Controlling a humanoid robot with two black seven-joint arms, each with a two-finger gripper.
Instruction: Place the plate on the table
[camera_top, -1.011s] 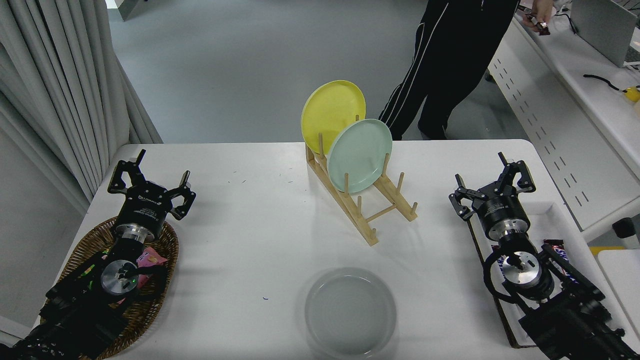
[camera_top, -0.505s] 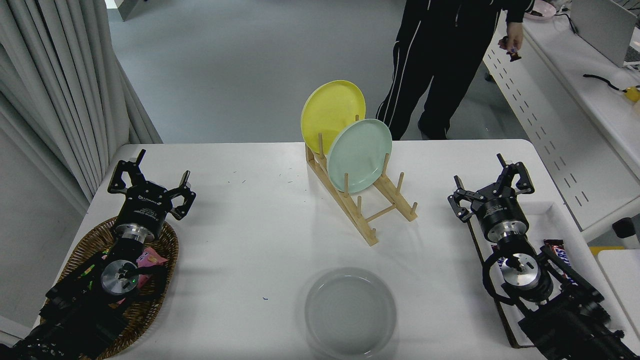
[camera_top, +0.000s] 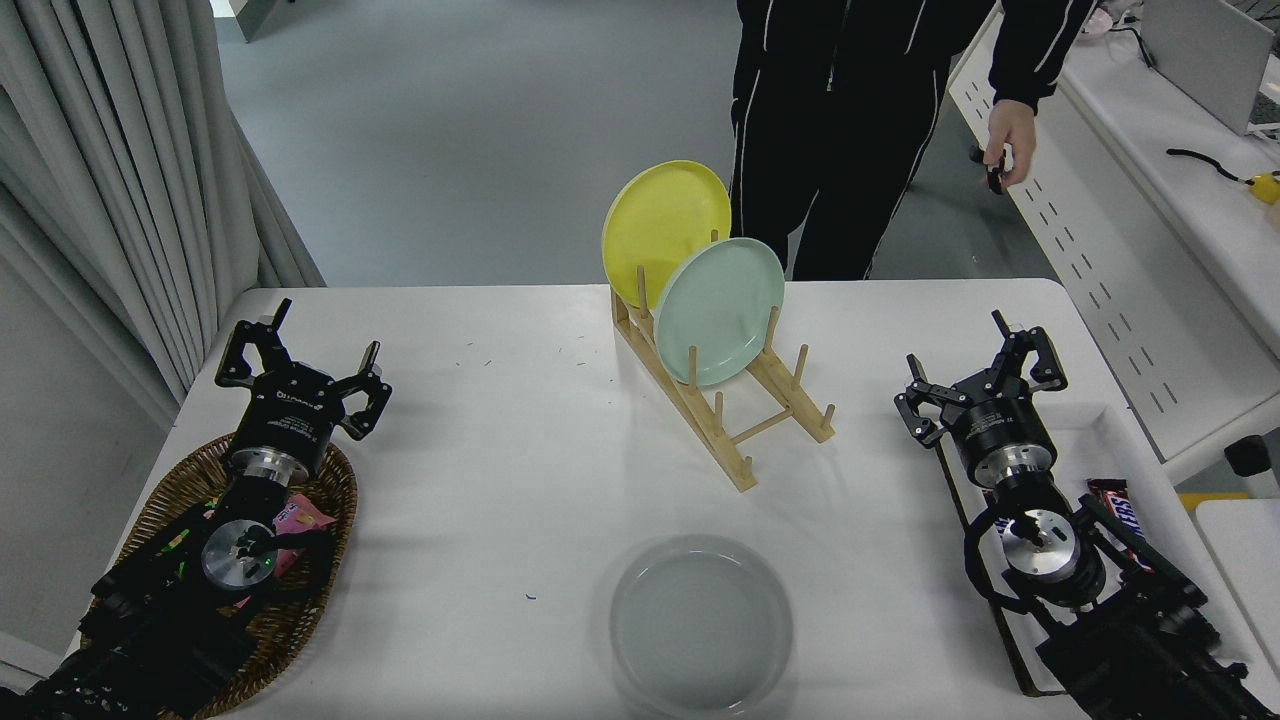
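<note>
The plate (camera_top: 701, 625) lies flat on the table (camera_top: 500, 470), right side up, at the near edge and a little right of the middle. It is pale grey-white and round, with a raised rim, and nothing touches it. Farther back, near the middle of the table, stands a wooden rack (camera_top: 730, 410). A yellow plate (camera_top: 650, 225) stands on its edge at the far end of the rack, and a mint green plate (camera_top: 720, 310) stands just in front of it, partly hiding it. The near slots of the rack hold nothing. The left gripper (camera_top: 300, 355) hangs over the left side of the table, well apart from the plate, with its fingers spread apart and nothing between them. Its arm comes up from the near left corner over a brown wicker basket (camera_top: 330, 480) that has small bright packets in it. The right gripper (camera_top: 980, 365) hangs over the right side of the table, also well apart from the plate, and its fingers are spread apart and hold nothing. Under the right arm lies a white tray (camera_top: 1110, 425) with a candy bar (camera_top: 1120, 505) in a dark wrapper on it. A person (camera_top: 850, 110) in black clothes stands at the far side of the table, behind the rack. One hand (camera_top: 1008, 142) hangs down by a white desk (camera_top: 1150, 200) on the far right.
</note>
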